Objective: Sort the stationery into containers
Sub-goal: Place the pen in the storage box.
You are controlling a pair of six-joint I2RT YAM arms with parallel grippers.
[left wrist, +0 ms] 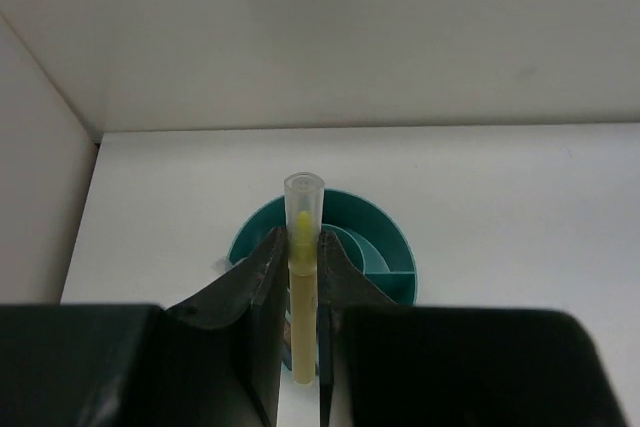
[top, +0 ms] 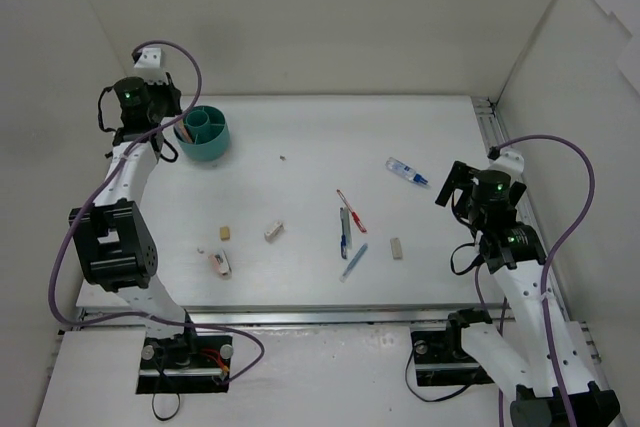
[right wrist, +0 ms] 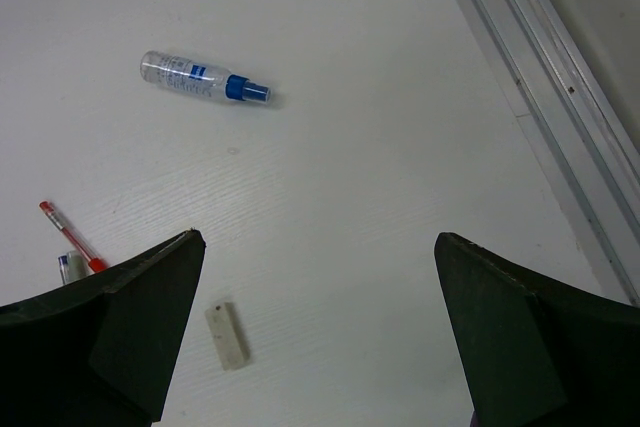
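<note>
My left gripper (top: 173, 133) is shut on a pale yellow pen (left wrist: 302, 287) with a clear cap and holds it over the left side of the teal cup (top: 205, 137), which also shows in the left wrist view (left wrist: 390, 247). My right gripper (top: 452, 187) is open and empty above the table at the right. In the right wrist view (right wrist: 318, 237) a beige eraser (right wrist: 226, 335) lies below it near the left finger. A blue-white tube (top: 407, 171) lies ahead of it. A red pen (top: 351, 210), a grey pen (top: 344, 227) and a blue pen (top: 354, 261) lie mid-table.
More eraser blocks lie at centre-left (top: 274, 230), (top: 226, 233), and a white-pink piece (top: 220, 265) lies nearer the front. A metal rail (right wrist: 540, 97) runs along the table's right edge. White walls enclose the table on three sides.
</note>
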